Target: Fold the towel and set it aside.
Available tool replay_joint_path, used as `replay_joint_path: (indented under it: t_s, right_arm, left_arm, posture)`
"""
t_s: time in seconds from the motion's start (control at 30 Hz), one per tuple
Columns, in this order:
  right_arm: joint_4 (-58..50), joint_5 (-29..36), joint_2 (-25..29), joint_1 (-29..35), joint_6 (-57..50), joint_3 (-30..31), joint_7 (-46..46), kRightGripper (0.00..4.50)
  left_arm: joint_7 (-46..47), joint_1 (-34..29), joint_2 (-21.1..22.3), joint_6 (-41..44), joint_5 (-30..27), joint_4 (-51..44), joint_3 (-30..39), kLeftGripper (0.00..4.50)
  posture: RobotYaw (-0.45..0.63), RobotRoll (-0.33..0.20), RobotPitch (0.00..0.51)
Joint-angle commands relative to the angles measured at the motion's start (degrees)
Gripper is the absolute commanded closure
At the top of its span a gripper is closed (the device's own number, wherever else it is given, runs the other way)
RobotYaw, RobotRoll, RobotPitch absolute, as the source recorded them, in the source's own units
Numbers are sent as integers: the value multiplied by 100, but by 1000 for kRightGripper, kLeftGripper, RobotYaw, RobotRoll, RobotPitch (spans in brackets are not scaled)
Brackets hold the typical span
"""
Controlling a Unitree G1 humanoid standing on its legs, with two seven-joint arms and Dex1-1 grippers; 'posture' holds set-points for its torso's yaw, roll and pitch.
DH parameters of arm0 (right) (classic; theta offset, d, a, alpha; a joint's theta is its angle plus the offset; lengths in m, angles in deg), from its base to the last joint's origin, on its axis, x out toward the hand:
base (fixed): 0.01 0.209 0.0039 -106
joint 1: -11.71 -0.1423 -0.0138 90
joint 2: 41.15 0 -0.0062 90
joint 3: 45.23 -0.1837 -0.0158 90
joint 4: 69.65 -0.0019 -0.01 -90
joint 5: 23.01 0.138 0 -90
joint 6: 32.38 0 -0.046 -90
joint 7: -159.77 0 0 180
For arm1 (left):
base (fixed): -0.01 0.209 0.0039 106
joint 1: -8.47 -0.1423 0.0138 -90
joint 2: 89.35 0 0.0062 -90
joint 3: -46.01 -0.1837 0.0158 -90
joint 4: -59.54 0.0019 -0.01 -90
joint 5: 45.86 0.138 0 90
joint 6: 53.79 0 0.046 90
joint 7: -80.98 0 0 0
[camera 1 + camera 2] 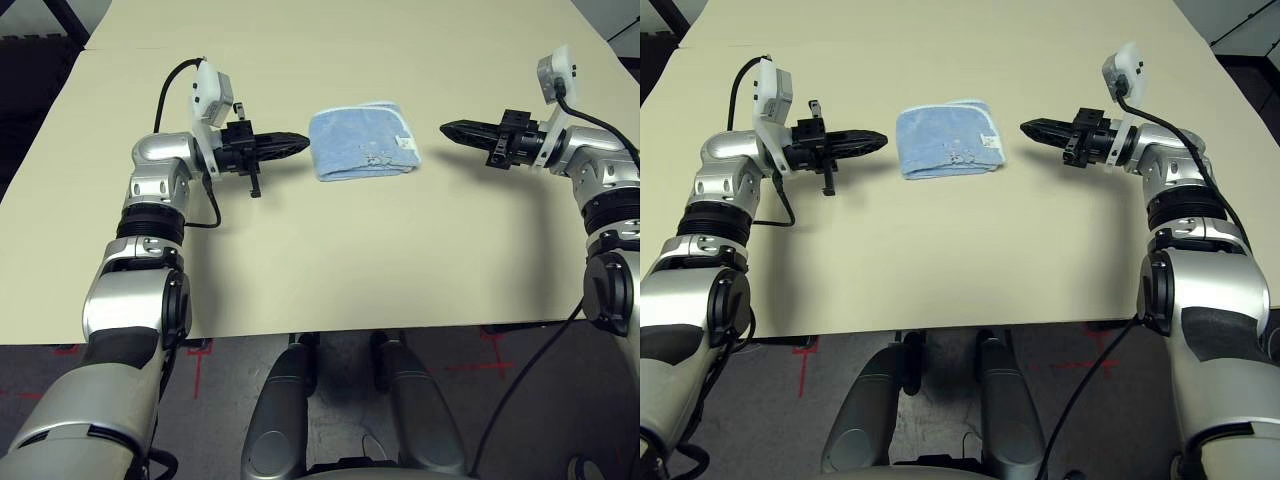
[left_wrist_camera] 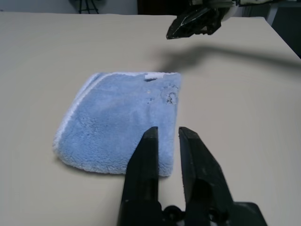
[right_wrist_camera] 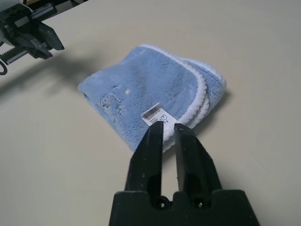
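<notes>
The towel point(image 1: 362, 142) lies folded into a small thick light-blue square with white edging and a white tag, on the table's middle. My left gripper point(image 1: 300, 146) hovers just off its left edge, pointing at it. In the left wrist view its fingers point(image 2: 149, 141) are all but shut with nothing between them. My right gripper point(image 1: 447, 129) points at the towel from the right, a short gap away. Its fingers point(image 3: 153, 136) are also all but shut and hold nothing, close to the tagged corner of the towel point(image 3: 155, 96).
The cream table point(image 1: 330, 260) stretches wide around the towel, its front edge near my body. Dark floor lies past the far left and right corners. A black cable hangs from each wrist camera.
</notes>
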Motion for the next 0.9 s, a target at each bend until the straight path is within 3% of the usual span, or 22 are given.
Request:
replay_joint_path:
  t_s: [0.03,0.13,0.23,0.27,0.47,0.9]
  right_arm:
    - [-257,35,132,207,-57,34,-71,2630]
    - [-396,-27,227,275,-112,144,-233,1496]
    - [-301,144,304,137,-1233,69,-111,363]
    - [-195,283,300,40,-1779,-65,74,19]
    - [59,626,74,-157,-2764,-627,1569,19]
    - [568,1155,-566,-554,-3653,-1210,2642,19]
  left_arm:
    - [-117,-147,69,6,-66,-241,-115,2370]
    - [-156,-193,79,50,-108,-345,-131,1204]
    - [-211,-251,96,116,-140,-458,-168,33]
    - [-231,-271,105,141,-149,-492,-177,0]
    - [-265,-342,148,287,-221,-697,-216,0]
    - [-212,-658,313,633,-341,-1361,-316,0]
  posture:
    - [34,0,272]
    - [32,0,271]
    - [31,0,272]
    - [31,0,272]
    - [44,0,280]
    - [91,0,290]
